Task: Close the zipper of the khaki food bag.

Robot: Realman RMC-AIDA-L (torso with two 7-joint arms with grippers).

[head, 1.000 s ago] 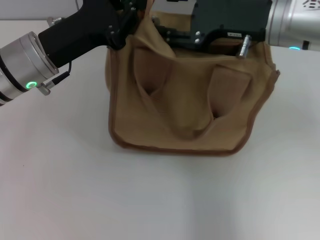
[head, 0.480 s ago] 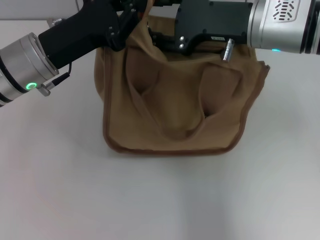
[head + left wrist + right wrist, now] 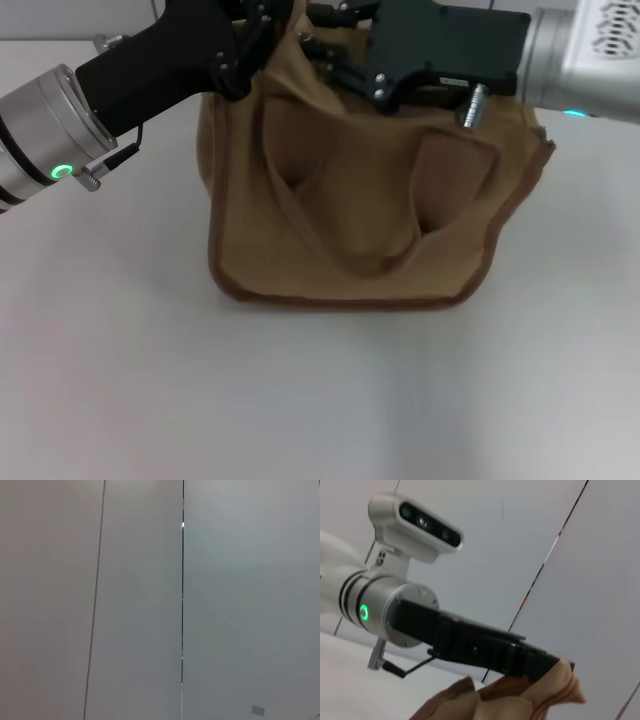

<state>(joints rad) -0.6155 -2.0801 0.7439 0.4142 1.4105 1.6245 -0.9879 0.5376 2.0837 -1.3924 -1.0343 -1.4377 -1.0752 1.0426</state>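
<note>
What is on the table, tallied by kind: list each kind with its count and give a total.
Khaki food bag: 1
Loop handle on the bag: 1, lying on the near face
End effectors at the bag's top: 2, left and right
Total: 4
</note>
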